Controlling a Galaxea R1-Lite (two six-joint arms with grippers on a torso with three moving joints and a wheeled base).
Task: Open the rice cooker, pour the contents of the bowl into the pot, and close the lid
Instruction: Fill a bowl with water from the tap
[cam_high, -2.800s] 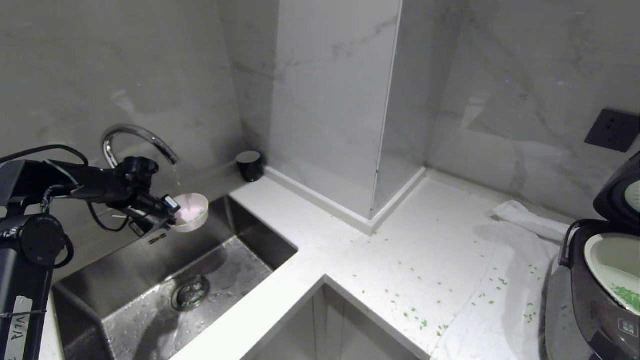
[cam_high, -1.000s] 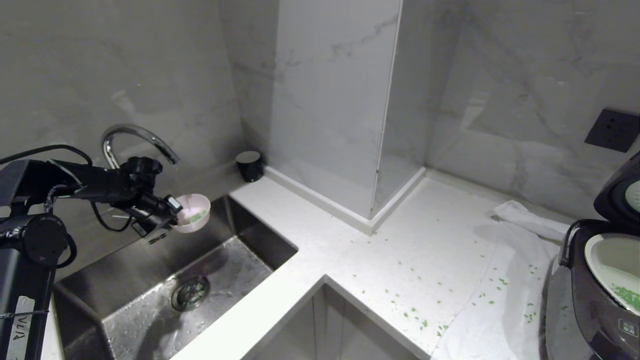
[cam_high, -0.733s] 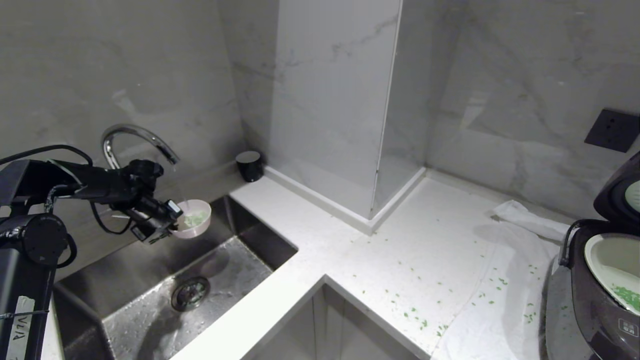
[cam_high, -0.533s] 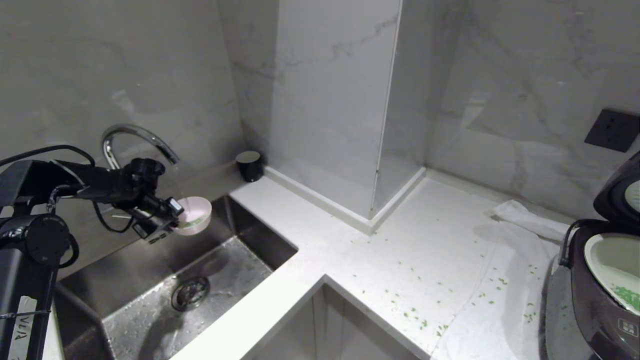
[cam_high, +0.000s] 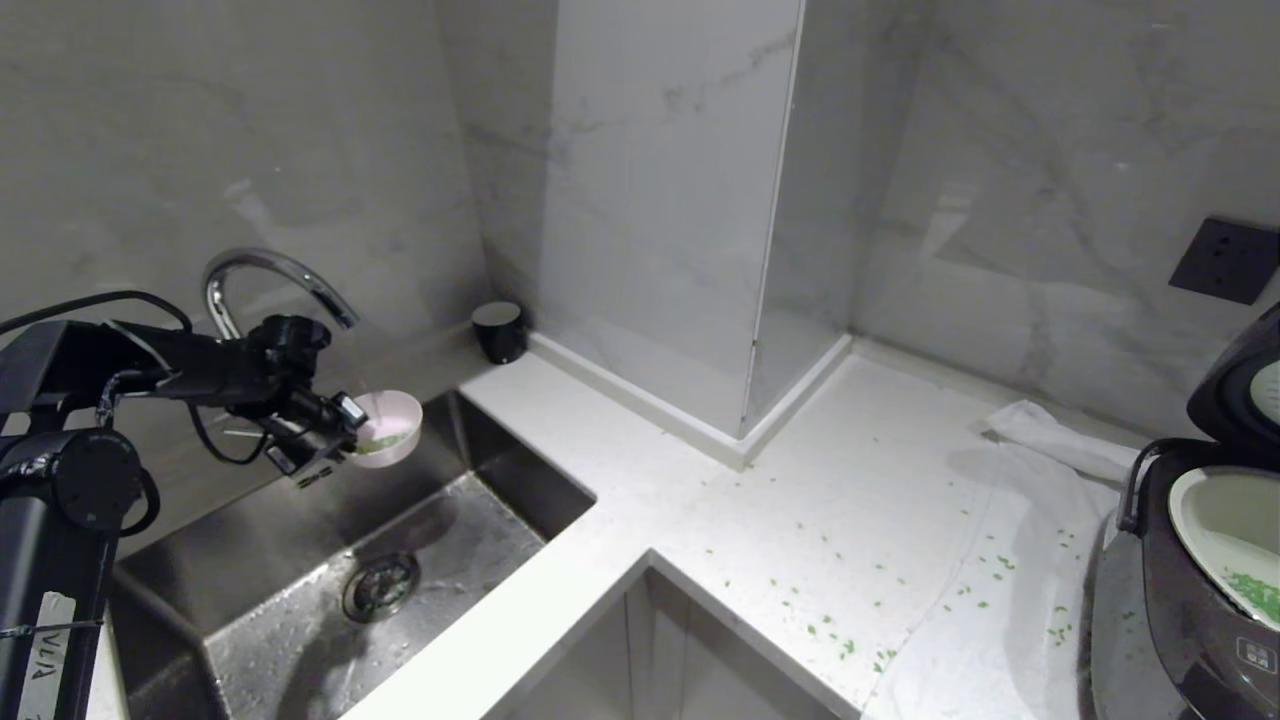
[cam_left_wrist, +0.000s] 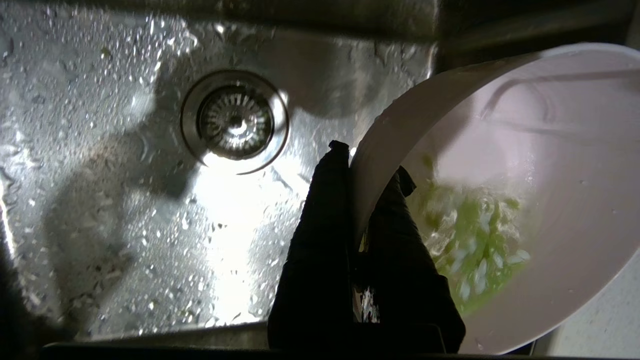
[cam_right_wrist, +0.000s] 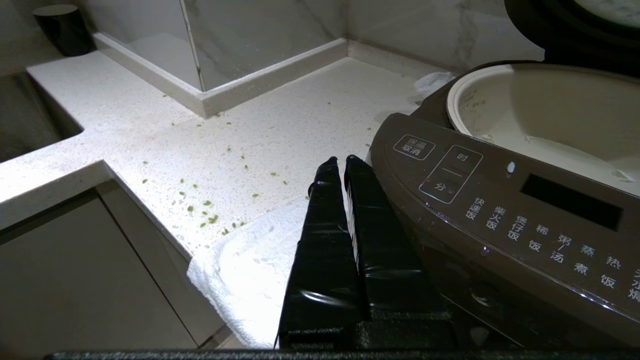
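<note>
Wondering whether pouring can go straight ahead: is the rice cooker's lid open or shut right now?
Open. The lid stands raised behind the rice cooker, and the pot is exposed, pale rim showing.

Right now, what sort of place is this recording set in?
Most likely a home kitchen: a stainless steel sink under a curved chrome tap, a white speckled stone countertop, and a dark brown-grey rice cooker with its lid open.
</note>
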